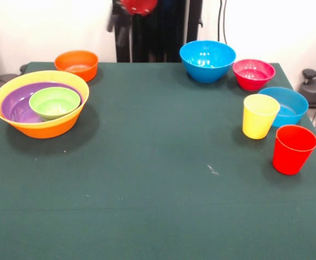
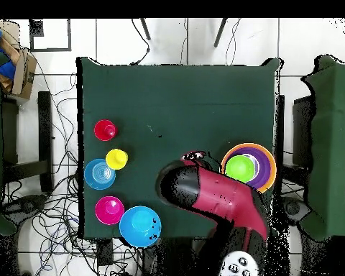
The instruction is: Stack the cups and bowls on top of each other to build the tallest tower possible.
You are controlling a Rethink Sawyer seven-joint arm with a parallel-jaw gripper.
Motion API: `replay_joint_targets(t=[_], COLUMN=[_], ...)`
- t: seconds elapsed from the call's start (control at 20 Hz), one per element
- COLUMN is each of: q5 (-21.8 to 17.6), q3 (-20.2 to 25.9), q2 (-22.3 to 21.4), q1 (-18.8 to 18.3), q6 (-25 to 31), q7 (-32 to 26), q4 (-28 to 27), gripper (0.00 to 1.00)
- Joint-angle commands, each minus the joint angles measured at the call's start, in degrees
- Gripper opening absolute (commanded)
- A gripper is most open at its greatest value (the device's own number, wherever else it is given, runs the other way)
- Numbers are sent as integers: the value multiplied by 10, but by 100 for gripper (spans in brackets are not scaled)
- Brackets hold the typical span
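The tower is a large yellow-orange bowl [image 1: 44,127] [image 2: 270,172] at the table's left, with a purple bowl [image 1: 14,108] [image 2: 256,154] nested in it and a green bowl [image 1: 54,102] [image 2: 238,168] inside that. Behind it sits a small orange bowl [image 1: 77,64], hidden under the arm in the overhead view. On the right stand a deep blue bowl [image 1: 207,60] [image 2: 139,226], a pink-red bowl [image 1: 253,73] [image 2: 109,210], a shallow blue bowl [image 1: 290,105] [image 2: 99,174], a yellow cup [image 1: 259,116] [image 2: 116,159] and a red cup [image 1: 293,149] [image 2: 105,130]. My gripper [image 1: 120,21] is a dark blur high at the table's far edge.
The red arm [image 2: 218,198] reaches over the table beside the tower. Cables and other tables flank the table [image 2: 175,93]. A cardboard box [image 2: 21,72] lies off one corner. A black foot with a knob stands at the right. A white speck [image 1: 212,169] marks the green cloth.
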Motion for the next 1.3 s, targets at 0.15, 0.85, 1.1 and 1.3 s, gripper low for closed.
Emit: replay_joint_targets(t=[0.15,0.85,1.1,1.3], q5=[-89,-128,-155,-194], q3=[130,150,193,230], q2=[-51,-61,-62,-61], q1=[-51,-60,-79,-97], q6=[42,39,3,21], q7=[-193,-190,-218,-272], q4=[21,16,14,3], gripper=[100,100,100,100])
